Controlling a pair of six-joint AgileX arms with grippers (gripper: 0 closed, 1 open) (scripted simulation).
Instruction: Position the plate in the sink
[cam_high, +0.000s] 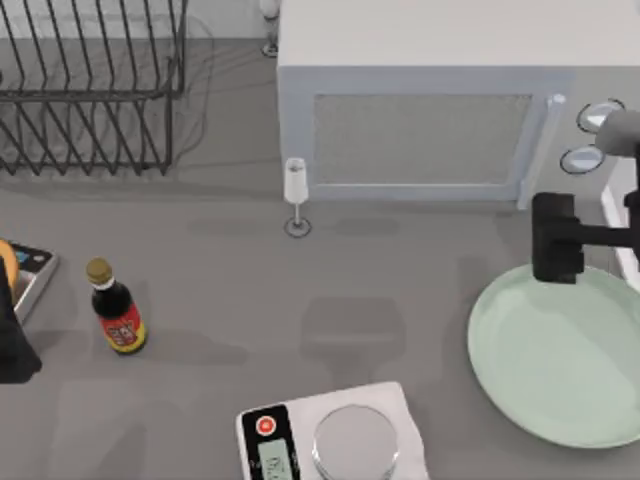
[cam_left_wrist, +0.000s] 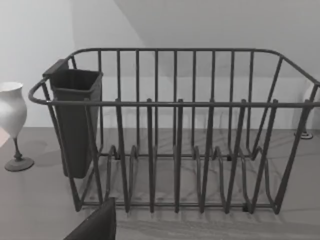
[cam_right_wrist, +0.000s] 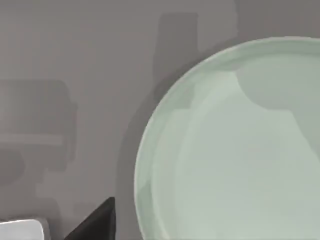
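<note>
While the grey desk (cam_high: 230, 300) stretches bare across its middle, the boxy white microwave (cam_high: 420, 110) closes off its far edge and the wire dish rack (cam_high: 90, 90) fills the far left corner. Open desk runs from the microwave's door down to the kitchen scale (cam_high: 335, 440) at the near edge.

Directly below the right jaws (cam_high: 556, 240) lies the plate (cam_high: 565, 350), flat on the desk at the right side, its far rim under them and its right edge cut off by the top view's border. Whether those jaws are spread or pressed together cannot be told. In the right wrist view the plate (cam_right_wrist: 235, 145) is seen from above, with bare desk beside its rim and a corner of the scale (cam_right_wrist: 22, 230) near it.

At the desk's left edge sits the left arm (cam_high: 15, 340), parked, its jaws' state impossible to tell; its wrist camera faces the dish rack (cam_left_wrist: 175, 135) with a dark cutlery cup (cam_left_wrist: 75, 120) hung on it.

Smaller things stand well apart from the right jaws: a soy sauce bottle (cam_high: 115, 308) on the left and a wine glass (cam_high: 296, 195) before the microwave.
</note>
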